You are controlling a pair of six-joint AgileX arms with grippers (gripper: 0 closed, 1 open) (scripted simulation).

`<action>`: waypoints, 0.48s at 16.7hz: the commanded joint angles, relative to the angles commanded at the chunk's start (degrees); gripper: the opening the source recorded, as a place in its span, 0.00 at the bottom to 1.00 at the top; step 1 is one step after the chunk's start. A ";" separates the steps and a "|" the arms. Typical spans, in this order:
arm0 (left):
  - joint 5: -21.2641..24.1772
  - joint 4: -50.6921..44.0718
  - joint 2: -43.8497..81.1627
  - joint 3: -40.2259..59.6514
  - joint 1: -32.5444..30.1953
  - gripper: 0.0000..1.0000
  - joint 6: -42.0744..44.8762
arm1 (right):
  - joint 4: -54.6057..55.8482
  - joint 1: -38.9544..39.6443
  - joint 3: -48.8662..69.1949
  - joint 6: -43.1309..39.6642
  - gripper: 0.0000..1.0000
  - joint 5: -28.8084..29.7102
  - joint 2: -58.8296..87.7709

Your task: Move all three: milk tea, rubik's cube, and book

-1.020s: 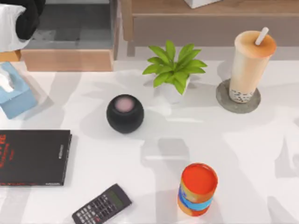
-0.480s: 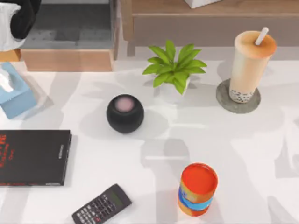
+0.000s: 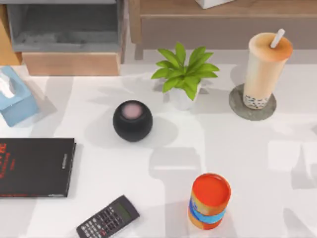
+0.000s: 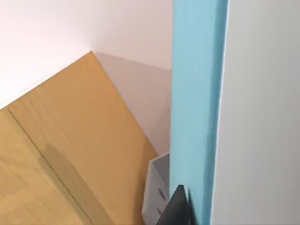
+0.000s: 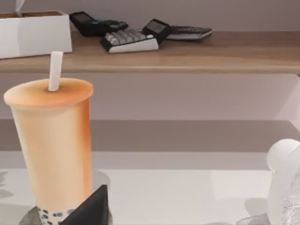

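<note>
The milk tea [image 3: 266, 69] is a tall beige-orange cup with a white straw, standing on a grey coaster [image 3: 237, 110] at the table's back right. In the right wrist view the milk tea [image 5: 52, 140] is ahead, with my right gripper [image 5: 140, 218] open still well back from it and one dark fingertip [image 5: 91, 208] in front of its base. The book [image 4: 197, 93] is a teal cover with white page edges, and my left gripper [image 4: 187, 213] is shut on it, one finger [image 4: 174, 210] against the cover, over a wooden floor. The rubik's cube is out of view.
A potted plant [image 3: 184, 74], black round speaker [image 3: 132, 120], orange-and-blue can [image 3: 210, 200], calculator [image 3: 108, 217], thin black book [image 3: 34, 167] and blue tissue box [image 3: 15, 101] share the table. An open grey compartment [image 3: 64, 29] and a wooden shelf [image 3: 223, 20] line the back.
My left arm, with a white-edged thing in its gripper, has left the top view's back left corner. The grey compartment is now uncovered. Nothing on the table moved.
</note>
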 joint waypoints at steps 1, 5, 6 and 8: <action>0.28 -0.22 -3.66 -3.43 0.64 0.00 6.12 | 0.00 0.00 0.00 0.00 1.00 0.00 0.00; 1.38 -0.77 -16.51 -19.53 2.90 0.00 28.84 | 0.00 0.00 0.00 0.00 1.00 0.00 0.00; 1.61 -0.82 -19.15 -24.09 3.38 0.00 33.37 | 0.00 0.00 0.00 0.00 1.00 0.00 0.00; 2.01 -0.79 -23.64 -33.36 4.19 0.00 40.74 | 0.00 0.00 0.00 0.00 1.00 0.00 0.00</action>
